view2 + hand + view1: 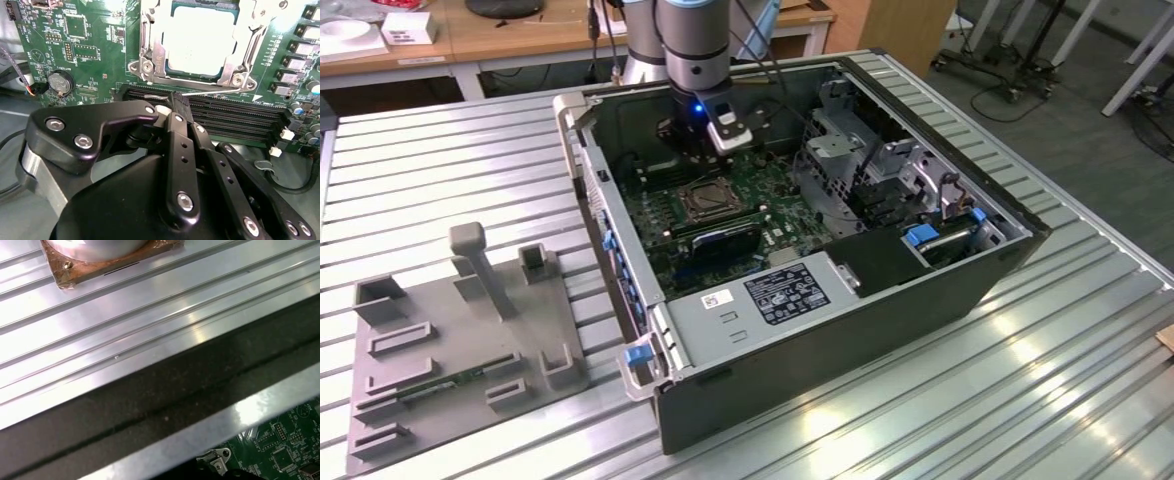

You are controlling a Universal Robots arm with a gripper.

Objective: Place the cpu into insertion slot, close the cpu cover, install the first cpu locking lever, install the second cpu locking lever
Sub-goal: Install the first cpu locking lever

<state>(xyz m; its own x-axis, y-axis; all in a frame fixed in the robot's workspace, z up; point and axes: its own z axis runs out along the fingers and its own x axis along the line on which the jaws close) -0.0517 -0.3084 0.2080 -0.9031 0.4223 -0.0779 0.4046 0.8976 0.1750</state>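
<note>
Gripper (176, 106) masking board (90, 45) edge

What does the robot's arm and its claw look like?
The arm is a round silver-grey tube with a little blue light glowing near the wrist and a small white box beside it. The gripper is glossy black, made of chunky jointed links held by shiny silver screws, with slim black fingers at the tip.
</note>
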